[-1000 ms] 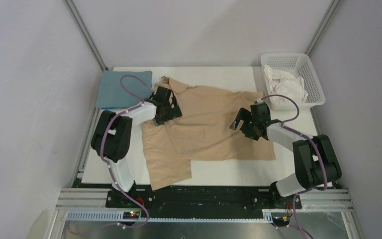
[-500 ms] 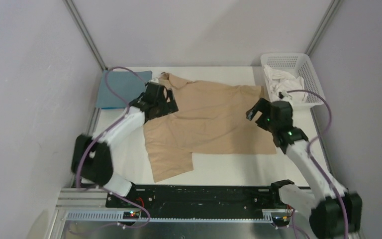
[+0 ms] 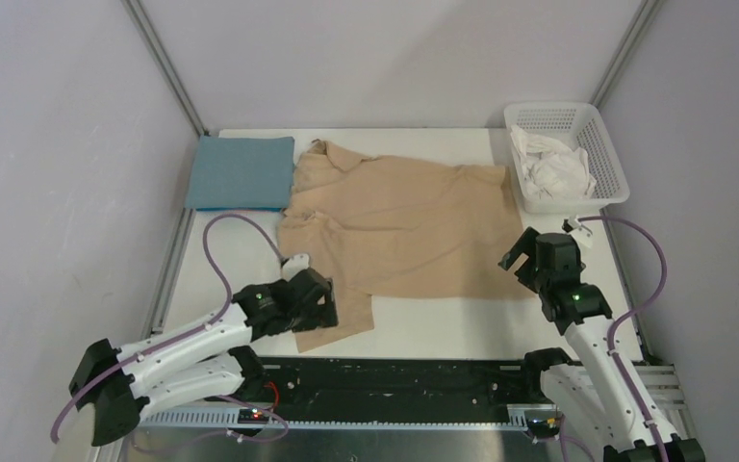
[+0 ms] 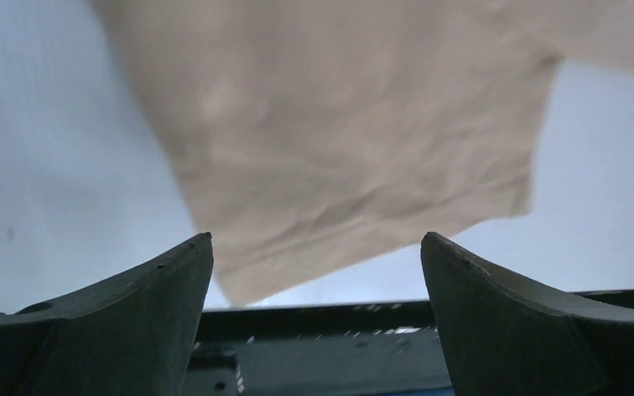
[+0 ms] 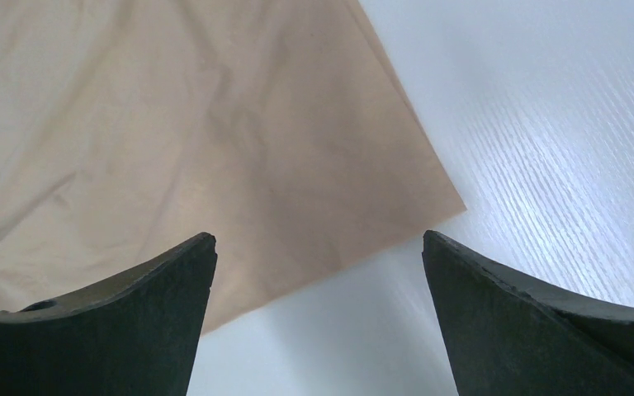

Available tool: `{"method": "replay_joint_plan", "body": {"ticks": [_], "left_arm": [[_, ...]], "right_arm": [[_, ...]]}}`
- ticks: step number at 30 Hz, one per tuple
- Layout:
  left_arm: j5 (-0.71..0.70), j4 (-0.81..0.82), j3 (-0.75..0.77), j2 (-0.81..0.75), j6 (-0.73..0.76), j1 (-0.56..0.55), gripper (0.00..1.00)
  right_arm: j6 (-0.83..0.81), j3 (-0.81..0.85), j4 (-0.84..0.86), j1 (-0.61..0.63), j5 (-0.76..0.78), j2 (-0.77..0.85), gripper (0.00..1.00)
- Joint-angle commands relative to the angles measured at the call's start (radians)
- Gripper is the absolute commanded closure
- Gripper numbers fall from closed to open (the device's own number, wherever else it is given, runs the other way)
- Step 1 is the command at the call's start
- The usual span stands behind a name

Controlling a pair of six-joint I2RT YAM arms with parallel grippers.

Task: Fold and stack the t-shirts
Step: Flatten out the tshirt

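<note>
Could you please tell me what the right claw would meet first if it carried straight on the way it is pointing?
Most likely the tan t-shirt, near its corner: the open right claw points down at that cloth, with bare table just beside it. Depth is unclear.

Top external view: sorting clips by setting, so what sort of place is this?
Probably a robot lab cell: a white table boxed in by plain panels on aluminium framing, two arms bolted at its edge, a tan t-shirt spread out.

Bright, even light (tan t-shirt (image 4: 338, 148) blurred at left wrist).
</note>
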State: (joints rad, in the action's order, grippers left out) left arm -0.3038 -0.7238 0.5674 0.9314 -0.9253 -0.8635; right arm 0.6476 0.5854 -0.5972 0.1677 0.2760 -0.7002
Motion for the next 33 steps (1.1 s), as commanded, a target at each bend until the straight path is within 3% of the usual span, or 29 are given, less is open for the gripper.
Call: {"method": "replay_joint_plan", "body": {"ticks": [1,9,14,17,22,24,25,27,33], "left_arm": [[0.014,-0.161,-0.045,-0.032,-0.160,-0.091,0.00],[-0.033,-0.178,-0.076,0.031,-0.248,-0.147,0.09],[-0.075,-0.163,-0.036,0.160,-0.238,-0.145,0.22],[-0.071,-0.142,-0.026,0.216,-0.220,-0.140,0.37],[-0.026,-0.067,-0.062,0.238,-0.214,-0.138,0.54],[-0.015,-0.041,-0.081,0.244,-0.218,-0.138,0.66],[-0.016,-0.034,-0.085,0.250,-0.219,-0.139,0.81],[-0.043,-0.032,-0.092,0.257,-0.221,-0.137,0.97],[-0.152,-0.029,-0.061,0.215,-0.205,-0.137,1.00]], "right_arm": [[0.016,0.001,-0.041,-0.006,0.030,-0.029,0.01],[0.020,-0.004,-0.042,-0.010,0.048,-0.057,0.01],[0.024,-0.005,-0.044,-0.010,0.052,-0.056,0.01],[0.025,-0.007,-0.045,-0.010,0.050,-0.056,0.01],[0.036,-0.007,-0.063,-0.013,0.069,-0.048,0.01],[0.056,-0.006,-0.076,-0.014,0.087,-0.039,0.01],[0.066,-0.007,-0.086,-0.014,0.100,-0.035,0.01],[0.072,-0.007,-0.097,-0.016,0.110,-0.024,0.01],[0.127,-0.009,-0.178,-0.027,0.131,-0.011,0.01]]}}
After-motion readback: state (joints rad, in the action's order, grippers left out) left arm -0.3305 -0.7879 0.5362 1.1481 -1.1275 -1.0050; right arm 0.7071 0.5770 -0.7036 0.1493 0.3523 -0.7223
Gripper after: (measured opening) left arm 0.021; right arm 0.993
